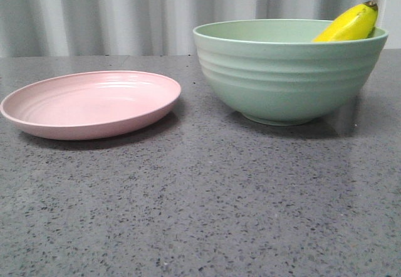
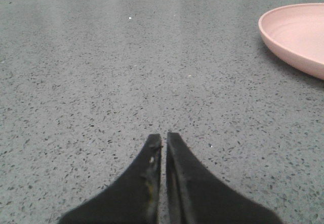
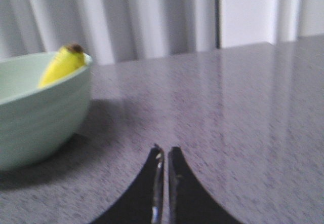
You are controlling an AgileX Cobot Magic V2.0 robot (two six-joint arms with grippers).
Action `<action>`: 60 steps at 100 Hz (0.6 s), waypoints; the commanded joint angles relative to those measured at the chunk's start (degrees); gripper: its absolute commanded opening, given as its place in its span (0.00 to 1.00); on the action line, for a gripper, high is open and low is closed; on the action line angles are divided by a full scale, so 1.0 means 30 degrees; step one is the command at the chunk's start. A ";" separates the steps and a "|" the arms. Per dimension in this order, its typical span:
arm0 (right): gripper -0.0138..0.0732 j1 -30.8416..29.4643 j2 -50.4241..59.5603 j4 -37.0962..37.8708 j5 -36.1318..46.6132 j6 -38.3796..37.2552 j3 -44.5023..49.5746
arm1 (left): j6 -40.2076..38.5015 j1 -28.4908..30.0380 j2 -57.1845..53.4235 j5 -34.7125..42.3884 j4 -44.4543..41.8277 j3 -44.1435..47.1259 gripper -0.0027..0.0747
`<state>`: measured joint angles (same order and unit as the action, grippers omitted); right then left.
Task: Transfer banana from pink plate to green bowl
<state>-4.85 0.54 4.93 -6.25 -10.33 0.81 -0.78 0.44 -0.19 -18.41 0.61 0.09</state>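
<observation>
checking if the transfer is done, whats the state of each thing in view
banana: inside the green bowl, leaning on its rim, dark tip poking above
green bowl: upright on the table, holding the banana
pink plate: flat on the table, nothing on it
left gripper: shut, holding nothing
right gripper: shut, holding nothing

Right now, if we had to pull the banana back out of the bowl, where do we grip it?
Probably the banana end leaning over the green bowl rim on the robot's right, just below the dark tip. Come from above; the rest is hidden inside.
</observation>
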 commanded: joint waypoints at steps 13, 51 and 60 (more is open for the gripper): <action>0.07 -0.0544 0.0372 -0.1821 -0.1761 0.3443 0.0494 | -0.0149 0.0026 -0.0640 0.0759 -0.0011 0.0514 0.01; 0.07 -0.0544 0.0372 -0.1054 -0.3388 0.3443 0.0494 | -0.0149 0.0026 -0.0640 0.0759 -0.0011 0.0514 0.01; 0.07 -0.0544 0.0372 -0.1054 -0.3412 0.3443 0.0494 | -0.0149 0.0026 -0.0640 0.0759 -0.0011 0.0514 0.01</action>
<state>-6.04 0.56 0.96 -18.01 -0.74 0.70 -0.78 0.44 -0.19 -18.41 0.61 0.09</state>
